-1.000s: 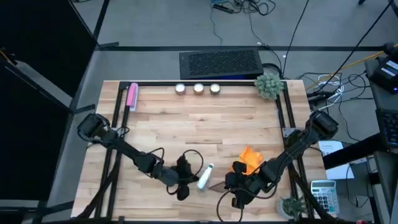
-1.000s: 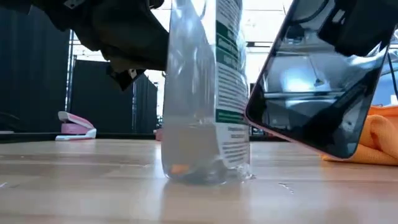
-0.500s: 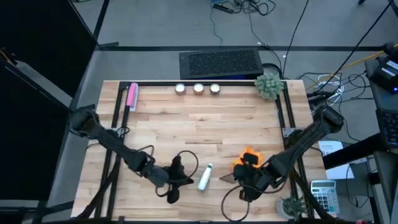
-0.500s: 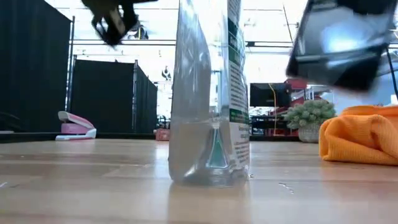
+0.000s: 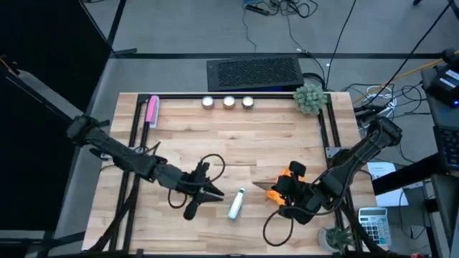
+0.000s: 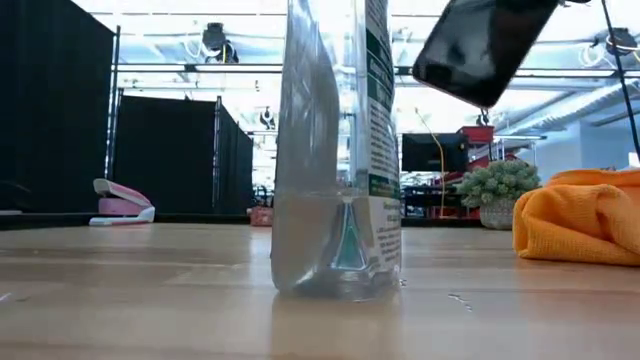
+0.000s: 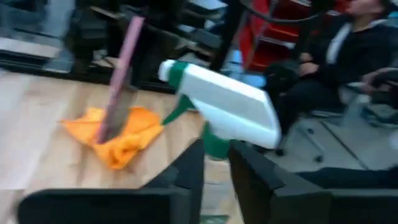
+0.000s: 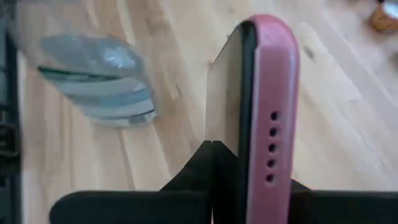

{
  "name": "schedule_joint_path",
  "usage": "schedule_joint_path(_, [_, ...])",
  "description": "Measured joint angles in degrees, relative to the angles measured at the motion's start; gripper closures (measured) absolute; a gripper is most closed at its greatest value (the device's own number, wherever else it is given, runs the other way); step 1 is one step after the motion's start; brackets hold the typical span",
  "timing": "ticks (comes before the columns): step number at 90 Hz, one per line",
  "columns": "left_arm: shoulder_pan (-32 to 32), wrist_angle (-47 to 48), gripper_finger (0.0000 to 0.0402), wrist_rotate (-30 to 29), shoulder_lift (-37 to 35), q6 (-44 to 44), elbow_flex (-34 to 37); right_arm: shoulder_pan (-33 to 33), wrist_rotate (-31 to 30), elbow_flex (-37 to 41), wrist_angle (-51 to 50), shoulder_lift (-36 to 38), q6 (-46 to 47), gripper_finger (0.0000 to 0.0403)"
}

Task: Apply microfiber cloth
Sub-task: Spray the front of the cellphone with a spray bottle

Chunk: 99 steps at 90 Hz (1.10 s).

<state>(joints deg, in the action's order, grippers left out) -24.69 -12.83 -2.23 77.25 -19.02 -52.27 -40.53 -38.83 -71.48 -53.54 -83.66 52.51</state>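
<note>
While the wooden table [image 5: 237,143] carries a standing spray bottle [image 5: 236,204], the microfiber cloth [image 5: 288,185] lies crumpled near its front right. The right gripper [image 5: 276,192] clamps a pink-cased smartphone [image 8: 258,118] above it. The left gripper [image 5: 214,193], fingers nearly together, holds nothing beside the bottle.

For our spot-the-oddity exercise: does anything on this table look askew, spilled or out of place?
The microfiber cloth lies crumpled in a heap, not spread flat. The right hand holds the smartphone tilted in the air. The spray bottle stands upright; no spill shows.
</note>
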Motion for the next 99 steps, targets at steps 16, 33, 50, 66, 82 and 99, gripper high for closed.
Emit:
schedule_joint_path(16, [1.14, 0.35, 0.0167, 5.48, 0.31, 1.74, -1.79, -0.09, -2.3, 0.02, 0.08, 0.0, 0.86, 0.0396])
schedule_joint_path(33, [1.09, 2.89, 0.0085, 2.28, 0.37, 4.59, -2.44, -0.09, -3.06, 0.02, 0.11, 0.0, 1.49, 0.0395])
schedule_joint_path(50, [1.14, 2.42, 0.0064, 2.11, 0.37, 3.81, -2.44, -0.09, -3.12, 0.02, 1.12, 0.0, 1.17, 0.0395])
schedule_joint_path(66, [1.18, 1.17, 0.0057, 0.93, 0.35, 1.98, -2.44, -0.09, -3.23, 0.02, 1.68, 0.0, 0.79, 0.0395])
schedule_joint_path(82, [1.2, 1.76, 0.001, -2.94, 0.37, -1.55, -2.44, -0.09, -3.25, 0.02, 1.64, 0.0, 0.76, 0.0395])
schedule_joint_path(99, [1.03, 1.23, 0.0014, -6.7, 0.37, -1.47, -2.44, -0.27, -3.25, 0.02, 1.62, -0.02, 0.79, 0.0394])
